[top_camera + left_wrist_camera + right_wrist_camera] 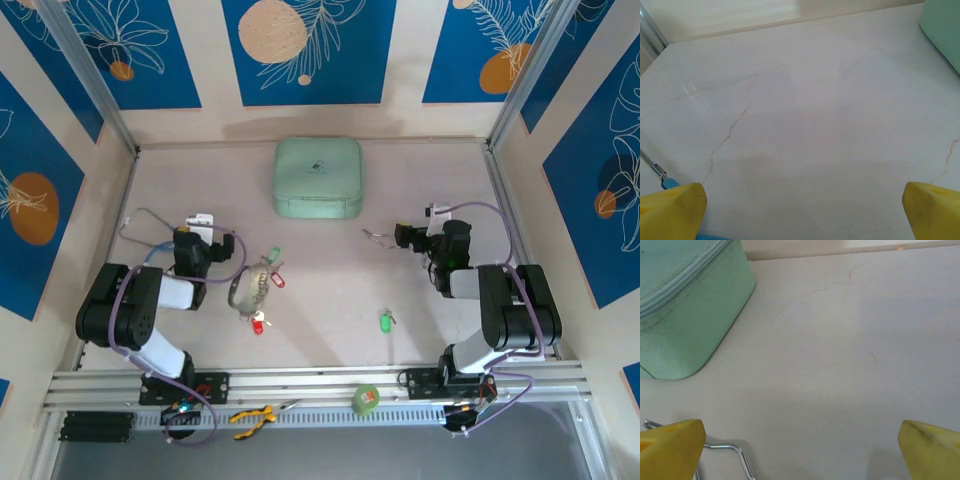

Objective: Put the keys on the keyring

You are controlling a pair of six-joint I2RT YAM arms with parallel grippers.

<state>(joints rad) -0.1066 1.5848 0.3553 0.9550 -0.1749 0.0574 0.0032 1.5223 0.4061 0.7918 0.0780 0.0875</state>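
Note:
The keyring (pixel 249 290), a pale oval loop, lies on the table just right of my left arm. Tagged keys sit around it: a green-tagged one (pixel 274 256), a red-tagged one (pixel 279 281) and another red-tagged one (pixel 258 322). A lone green-tagged key (pixel 385 321) lies further right, toward the front. My left gripper (pixel 207 238) (pixel 802 215) is open over bare table, up and left of the ring. My right gripper (pixel 430 233) (pixel 800 450) is open too, well apart from the keys, with nothing between its yellow fingertips (pixel 672 447).
A mint-green zipped case (pixel 318 177) (pixel 685 305) sits at the back centre. A stethoscope (pixel 145 225) with blue tubing (pixel 667 182) lies by the left gripper. A bent metal wire (pixel 376 236) (pixel 735 455) lies left of the right gripper. A green tape roll (pixel 366 399) and yellow pliers (pixel 255 415) rest on the front rail.

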